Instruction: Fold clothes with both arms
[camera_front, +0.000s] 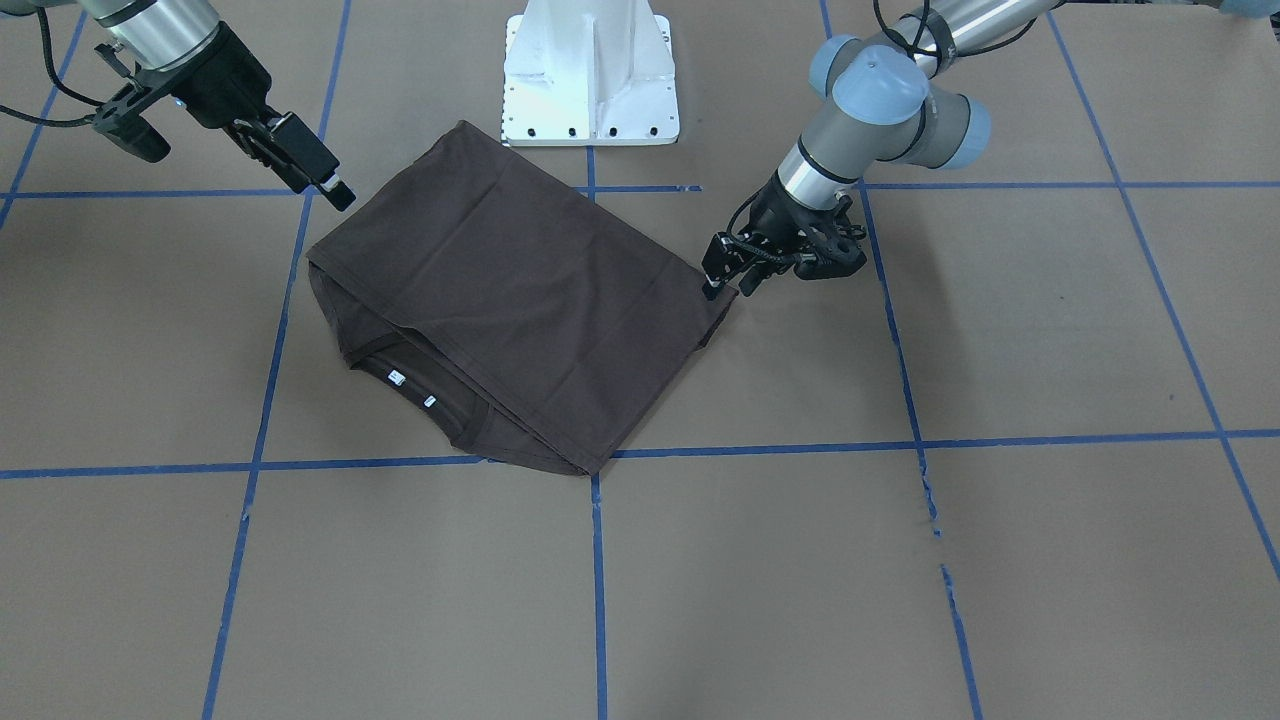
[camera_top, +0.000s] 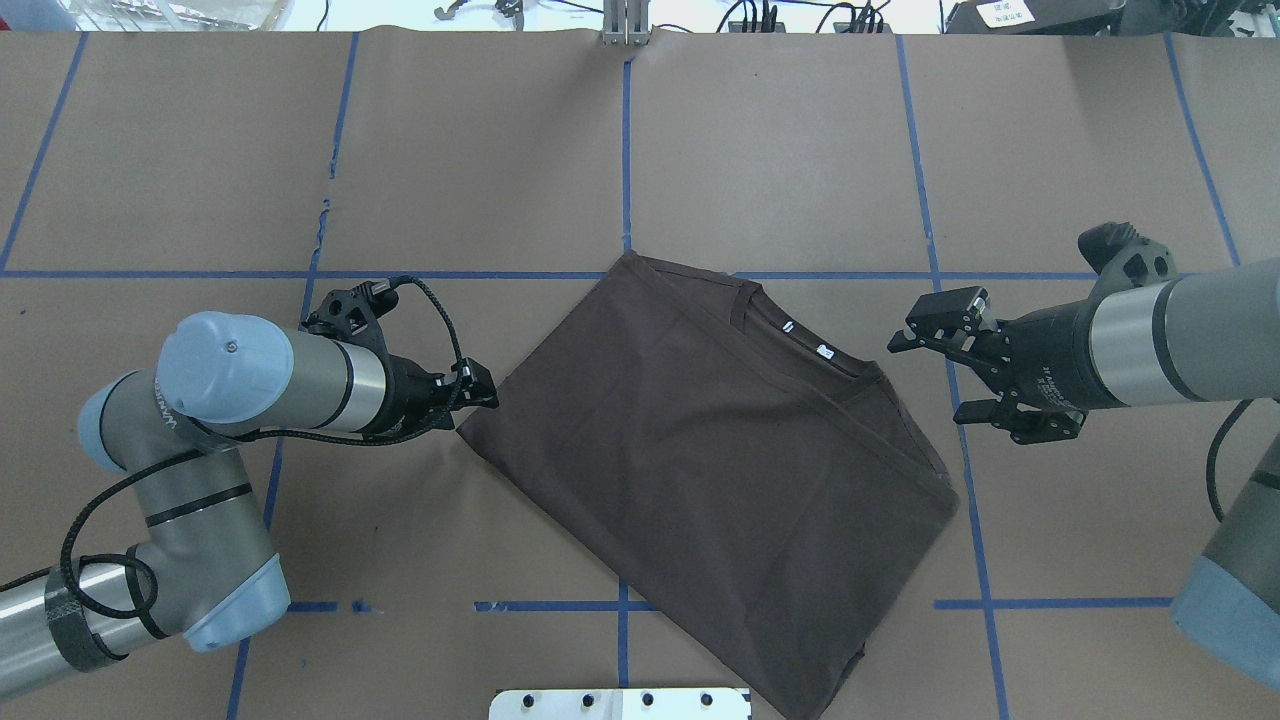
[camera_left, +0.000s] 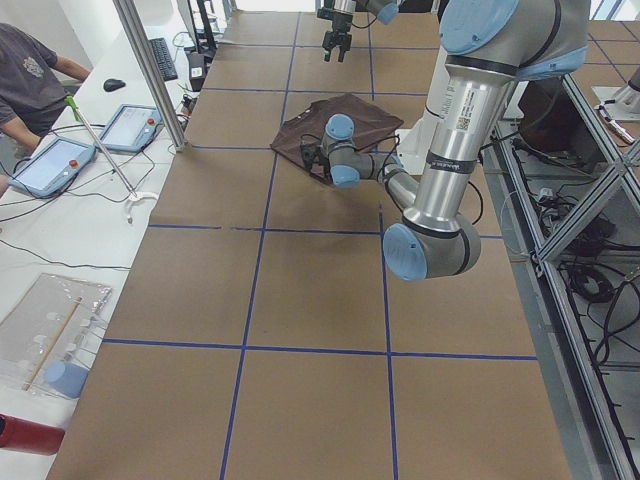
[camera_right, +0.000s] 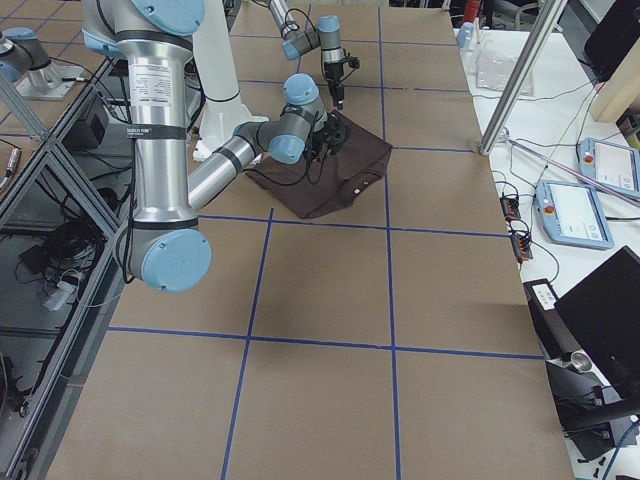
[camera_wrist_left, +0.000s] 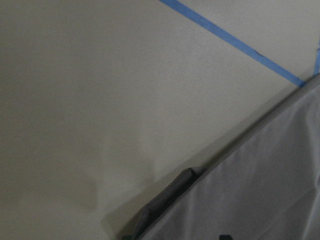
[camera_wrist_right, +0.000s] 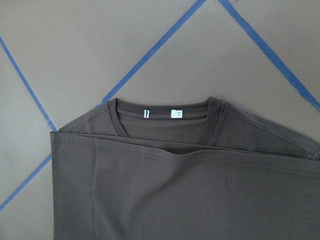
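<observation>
Overhead exterior: the folded t-shirt (camera_top: 700, 470) lay askew at mid-table, my left gripper (camera_top: 478, 388) touching its corner (whether it pinched I could not tell), my right gripper (camera_top: 932, 375) spread beside the collar (camera_top: 795, 330), holding nothing. A pinch catching only the top layer could have dragged the fold apart over the smooth brown paper (camera_top: 780, 150). Blue tape (camera_top: 626, 150) gridded it; a bench (camera_left: 60, 230) with tablets (camera_left: 130, 128) stood alongside.

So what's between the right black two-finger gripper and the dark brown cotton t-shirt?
Only bare brown table paper, in the overhead view, separates the right gripper from the t-shirt.
</observation>
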